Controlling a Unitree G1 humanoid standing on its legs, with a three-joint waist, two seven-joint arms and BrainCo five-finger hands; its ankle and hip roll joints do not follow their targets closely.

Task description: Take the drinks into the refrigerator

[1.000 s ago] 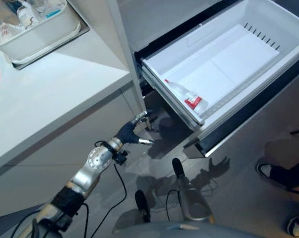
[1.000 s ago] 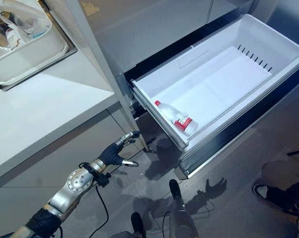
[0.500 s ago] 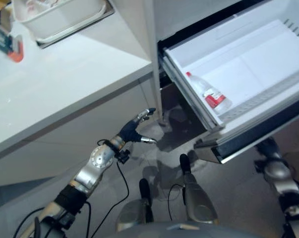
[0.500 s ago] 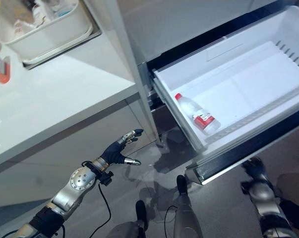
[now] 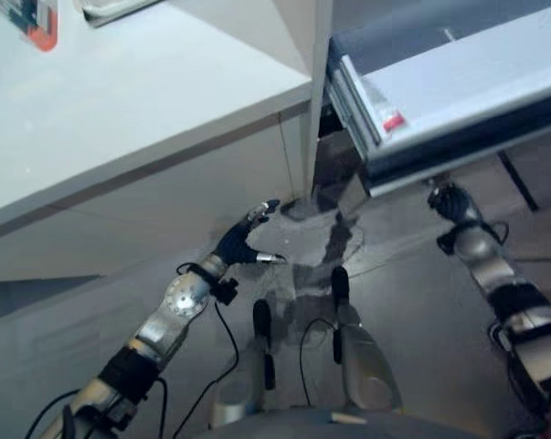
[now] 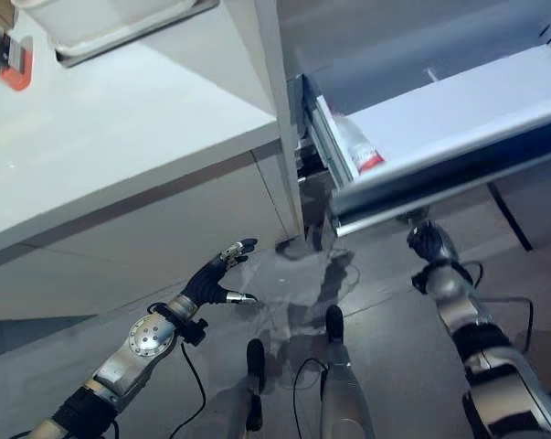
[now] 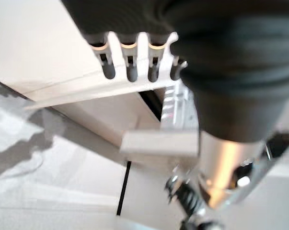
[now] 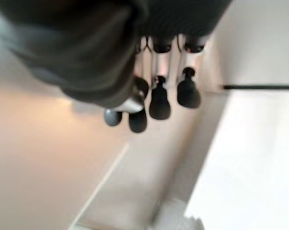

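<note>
My right hand (image 6: 425, 243) sits just under front edge of pulled-out refrigerator drawer (image 6: 458, 160), fingers bent loosely in own wrist view, gripping nothing. Bottle (image 6: 357, 151) with red label lies on its side inside drawer, above right hand and toward my left, apart from it. My left hand (image 6: 213, 277) hangs low before counter (image 6: 120, 146), well left of drawer, fingers spread and straight, holding nothing. Bottle up and right of it, well apart.
</note>
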